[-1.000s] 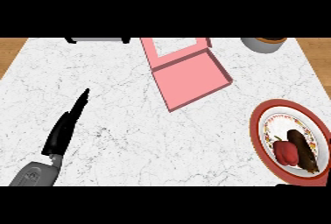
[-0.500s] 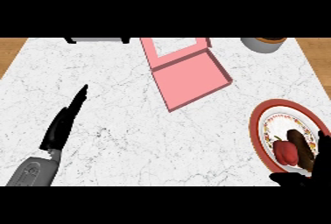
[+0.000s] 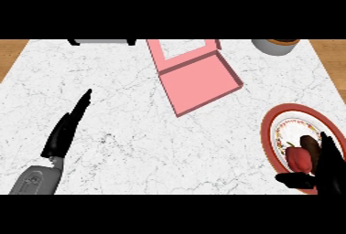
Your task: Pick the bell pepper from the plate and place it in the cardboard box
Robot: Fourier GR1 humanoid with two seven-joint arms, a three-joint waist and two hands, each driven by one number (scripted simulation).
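The red bell pepper [image 3: 299, 158] lies on a red-rimmed patterned plate [image 3: 269, 131] at the counter's right edge, with a dark brown piece [image 3: 308, 143] touching its far side. My right hand [image 3: 330, 170] has come in from the lower right: its fingers stand straight along the pepper's right side and its thumb [image 3: 293, 179] reaches under the pepper's near end, so the hand is open beside it. The pink cardboard box [image 3: 201, 83] lies open at the top middle. My left hand [image 3: 62, 134] rests open at the left, fingers straight and pointing away.
A grey pot with an orange inside [image 3: 276, 45] stands at the far right corner. A dark item [image 3: 101, 42] sits at the far edge, left of the box. White marble counter [image 3: 135, 137] spreads between the box, the plate and my left hand.
My right hand has risen from the lower right edge onto the plate's near side, up alongside the pepper. The left hand, box and plate have stayed put.
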